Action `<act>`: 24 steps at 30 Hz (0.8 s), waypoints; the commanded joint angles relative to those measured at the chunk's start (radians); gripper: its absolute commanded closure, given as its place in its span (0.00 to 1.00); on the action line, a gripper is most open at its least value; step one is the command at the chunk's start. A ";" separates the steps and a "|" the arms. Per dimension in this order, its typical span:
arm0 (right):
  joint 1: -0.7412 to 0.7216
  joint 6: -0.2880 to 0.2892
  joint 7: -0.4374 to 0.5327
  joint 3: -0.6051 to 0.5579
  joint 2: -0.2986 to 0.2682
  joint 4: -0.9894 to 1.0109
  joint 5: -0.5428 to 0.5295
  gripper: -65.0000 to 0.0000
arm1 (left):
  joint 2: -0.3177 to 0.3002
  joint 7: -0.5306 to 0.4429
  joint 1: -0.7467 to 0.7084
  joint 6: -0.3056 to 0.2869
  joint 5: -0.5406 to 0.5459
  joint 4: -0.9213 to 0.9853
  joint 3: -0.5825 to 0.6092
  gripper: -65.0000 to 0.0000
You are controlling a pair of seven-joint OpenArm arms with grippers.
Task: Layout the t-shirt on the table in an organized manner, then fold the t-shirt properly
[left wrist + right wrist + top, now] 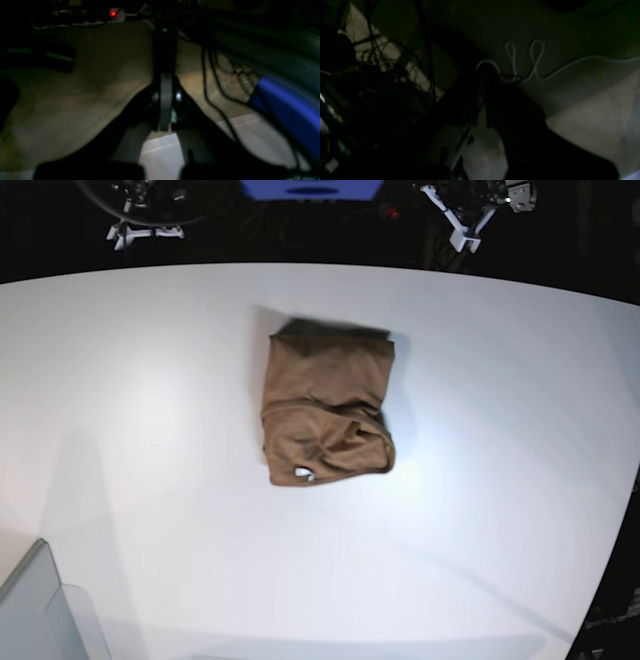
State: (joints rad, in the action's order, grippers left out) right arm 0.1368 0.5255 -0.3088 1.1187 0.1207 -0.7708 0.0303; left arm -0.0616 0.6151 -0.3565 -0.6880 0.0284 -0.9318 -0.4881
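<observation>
The brown t-shirt (328, 408) lies folded into a compact rectangle near the middle of the white table (150, 380), with a small white tag (303, 473) showing at its near edge. Both arms are drawn back past the table's far edge, well away from the shirt. My left gripper (468, 225) is at the far right; in the left wrist view its fingers (164, 50) meet, holding nothing. My right gripper (135, 225) is at the far left; in the dark right wrist view its fingers (482, 82) seem to meet, holding nothing. Neither wrist view shows the shirt.
A blue object (312, 188) stands behind the table's far edge and also shows in the left wrist view (282, 105). A power strip with a red light (113, 13) and cables lie on the floor. A grey box corner (35, 610) sits at the near left.
</observation>
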 commanded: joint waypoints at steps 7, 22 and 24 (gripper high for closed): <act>-0.105 0.006 0.013 0.004 -0.072 0.261 0.230 0.93 | -0.024 -0.057 0.061 0.032 0.006 0.144 -0.001 1.00; -0.070 -0.299 0.534 -0.371 -0.135 0.620 0.428 0.93 | -0.080 -0.571 0.273 0.294 0.003 0.764 0.191 1.00; -0.070 -0.336 0.569 -0.500 -0.145 0.670 0.428 0.93 | -0.077 -0.625 0.276 0.350 0.005 0.774 0.283 1.00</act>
State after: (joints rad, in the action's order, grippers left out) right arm 0.0727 0.1905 0.2394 0.6113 -0.0235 -0.0959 0.4614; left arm -0.1337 -0.0097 -0.0750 -0.3321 0.0334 -0.1589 -0.2005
